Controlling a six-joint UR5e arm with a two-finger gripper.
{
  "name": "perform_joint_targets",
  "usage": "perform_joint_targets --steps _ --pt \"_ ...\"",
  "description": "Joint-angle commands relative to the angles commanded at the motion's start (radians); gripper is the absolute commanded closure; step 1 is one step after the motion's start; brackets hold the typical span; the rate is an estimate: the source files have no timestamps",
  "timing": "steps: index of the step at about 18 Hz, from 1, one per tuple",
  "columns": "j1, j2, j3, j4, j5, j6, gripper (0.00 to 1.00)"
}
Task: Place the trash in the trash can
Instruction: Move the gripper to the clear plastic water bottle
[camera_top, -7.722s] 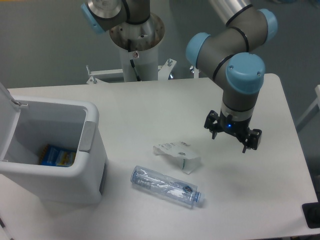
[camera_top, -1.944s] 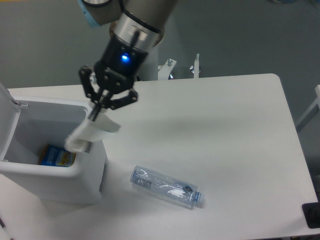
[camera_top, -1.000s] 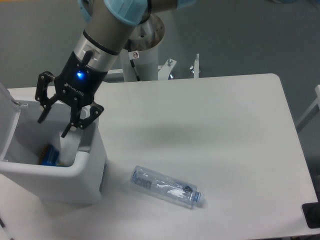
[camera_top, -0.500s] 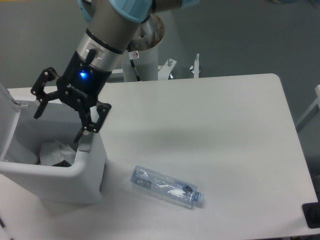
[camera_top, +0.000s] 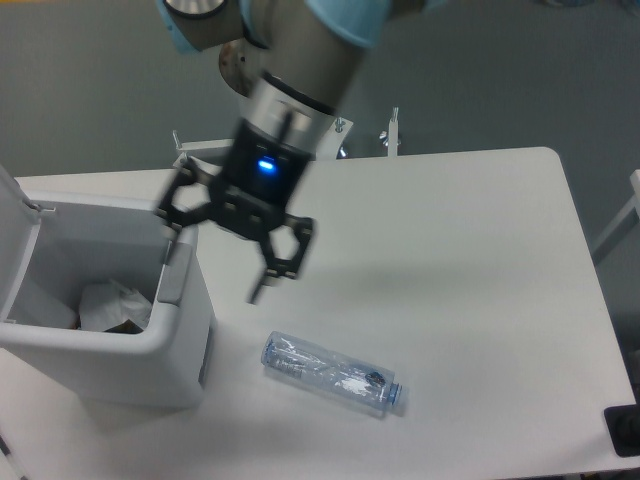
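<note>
One piece was in and one was left. The crumpled white carton (camera_top: 112, 303) lay inside the trash can (camera_top: 185, 345), whose lid stood open at the left. The crushed clear bottle (camera_top: 333, 374) lay on its side on the table (camera_top: 450, 300), just to the right of the can and near the front edge, untouched. My gripper (camera_top: 215, 250) hung above the table between the can's rim and the bottle, fingers (camera_top: 275, 265) spread wide and holding nothing. As I judged it, about half the job was done; the bottle needed picking up and dropping in.
</note>
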Motion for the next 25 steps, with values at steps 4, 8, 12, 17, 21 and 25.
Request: perform_joint_targets --steps 4,8,12,17,21,25 --pt "0.045 -0.057 0.000 -0.014 0.052 -0.058 0.00" --pt "0.055 -0.103 0.031 -0.018 0.143 -0.217 0.00" --pt "0.066 -0.158 0.072 -0.109 0.228 -0.330 0.00" --pt "0.060 -0.250 0.133 -0.219 0.366 -0.423 0.00" --pt "0.059 -0.285 0.150 -0.239 0.410 -0.466 0.00" --pt "0.059 -0.302 0.152 -0.265 0.455 -0.506 0.00"
